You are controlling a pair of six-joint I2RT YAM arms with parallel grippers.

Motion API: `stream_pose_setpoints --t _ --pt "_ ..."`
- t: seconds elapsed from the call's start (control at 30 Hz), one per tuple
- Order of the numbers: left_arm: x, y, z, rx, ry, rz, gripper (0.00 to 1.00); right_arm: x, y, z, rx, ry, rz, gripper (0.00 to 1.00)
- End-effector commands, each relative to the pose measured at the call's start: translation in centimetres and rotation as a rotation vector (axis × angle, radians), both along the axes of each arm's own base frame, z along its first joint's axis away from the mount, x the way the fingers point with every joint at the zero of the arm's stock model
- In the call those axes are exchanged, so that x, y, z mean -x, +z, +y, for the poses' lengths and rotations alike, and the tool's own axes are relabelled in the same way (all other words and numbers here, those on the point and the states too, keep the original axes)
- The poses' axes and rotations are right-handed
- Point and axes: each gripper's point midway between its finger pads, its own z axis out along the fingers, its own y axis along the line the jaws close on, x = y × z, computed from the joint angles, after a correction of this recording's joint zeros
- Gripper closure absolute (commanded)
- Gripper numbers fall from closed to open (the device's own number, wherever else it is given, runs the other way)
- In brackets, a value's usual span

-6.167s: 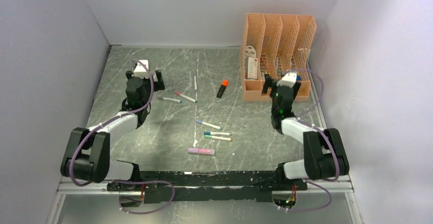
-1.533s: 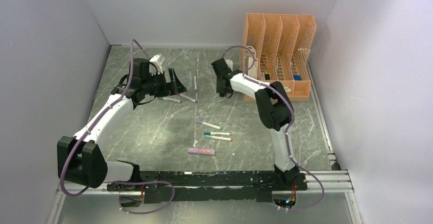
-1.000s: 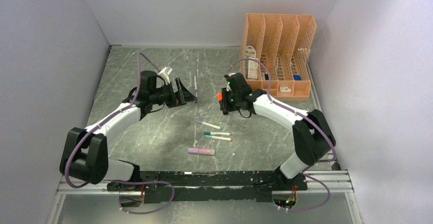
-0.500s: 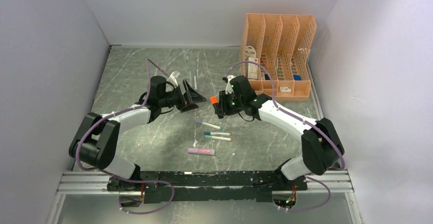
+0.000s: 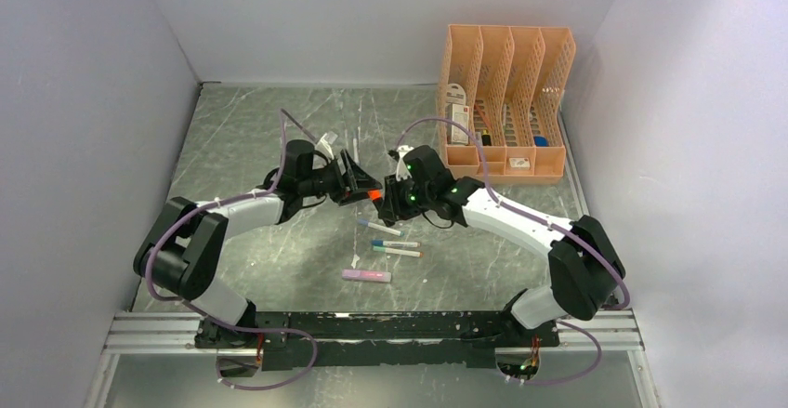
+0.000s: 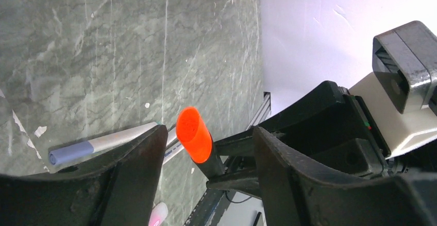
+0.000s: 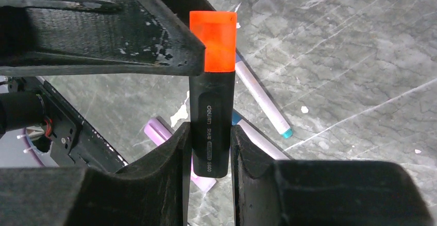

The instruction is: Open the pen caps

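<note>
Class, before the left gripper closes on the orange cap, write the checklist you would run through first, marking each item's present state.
1. The right gripper is clamped on the black highlighter: ok.
2. The orange cap is seated on the barrel: ok.
3. The cap lies between the fingers of the left gripper: ok.
4. Left jaws are shut on the cap: not ok, gaps show on either side.
5. The right grip is firm enough to resist the pull: cannot tell.
</note>
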Motion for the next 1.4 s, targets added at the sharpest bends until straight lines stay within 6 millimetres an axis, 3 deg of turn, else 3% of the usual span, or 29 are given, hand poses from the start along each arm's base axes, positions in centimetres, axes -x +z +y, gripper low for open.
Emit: stream_pose_setpoints --t 0.0,0.23,0.27,0.37,0.5,0.57,0.6,0.67,0.77,0.83,1.0,1.17,1.37 --pt "-0.7 0.8 -0.8 0.003 -0.001 -0.042 0.32 -0.6 2.5 0.8 -0.045 -0.011 -0.058 0.89" --pt "-0.1 0.4 -1.3 -0.008 -0.022 -0.041 0.56 -0.8 2.1 0.6 -0.029 -0.031 -0.055 0.89" --pt "0.1 0.3 -1.4 -0.011 -0.028 -0.039 0.58 -1.3 3.1 1.0 -0.044 -0.033 -0.073 0.9" --pt "0.4 -0.1 -1.7 -0.017 -0.037 -0.033 0.68 -1.4 3.3 1.2 -0.048 -0.039 -0.072 0.9" --pt "0.7 -0.4 -2.0 -0.025 -0.047 -0.027 0.69 -1.7 3.3 1.3 -0.046 -0.048 -0.07 0.91" --pt "0.7 -0.5 -2.1 -0.024 -0.052 -0.031 0.76 -1.6 3.5 1.4 -0.051 -0.044 -0.069 0.91" --pt "0.7 -0.4 -2.2 -0.018 -0.058 -0.032 0.78 -1.5 3.5 1.5 -0.055 -0.039 -0.066 0.89" --pt "0.9 -0.1 -2.5 0.003 -0.085 -0.042 0.81 -1.2 3.6 1.5 -0.058 -0.025 -0.057 0.7" --pt "1.5 0.8 -3.1 0.042 -0.152 -0.076 0.82 -0.8 4.3 0.8 -0.069 -0.008 -0.045 0.4" --pt "2.2 1.5 -3.4 0.079 -0.208 -0.108 0.82 -1.2 5.0 -0.8 -0.118 -0.012 -0.021 0.32" --pt "4.4 5.8 -3.8 0.276 -0.332 -0.255 0.82 -1.1 6.5 -4.7 -0.357 0.007 0.092 0.3" --pt "6.4 9.7 -3.5 0.474 -0.404 -0.321 0.81 2.0 8.3 -3.7 -0.572 0.155 0.176 0.31" --pt "6.6 9.6 -3.4 0.546 -0.409 -0.305 0.82 3.8 10.8 -3.0 -0.767 0.212 0.189 0.34"
